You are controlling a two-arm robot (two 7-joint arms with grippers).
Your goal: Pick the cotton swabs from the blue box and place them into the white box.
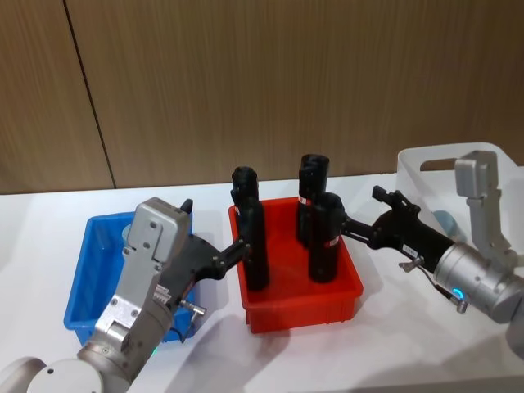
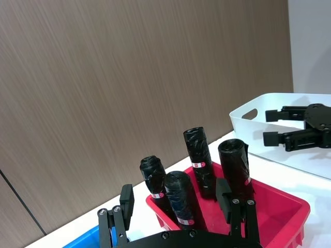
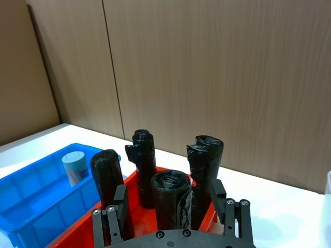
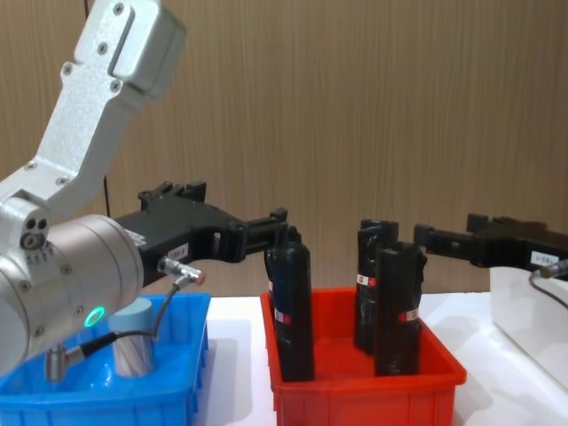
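Swab jar (image 3: 75, 168) stands upright in blue box (image 1: 80, 282), grey-blue lid on top. No label visible on jar.

Left gripper (image 4: 277, 229) hangs over right edge of blue box. Fingers spread, empty, tips near left bag roll.

Right gripper (image 2: 268, 126) is between red bin (image 1: 303, 311) and white box (image 2: 289, 96), fingers also spread, empty.

Four black bag rolls stand in red bin, each with red-white band, writing too small to read.

White sticker (image 4: 177, 251) on left gripper, text unreadable.
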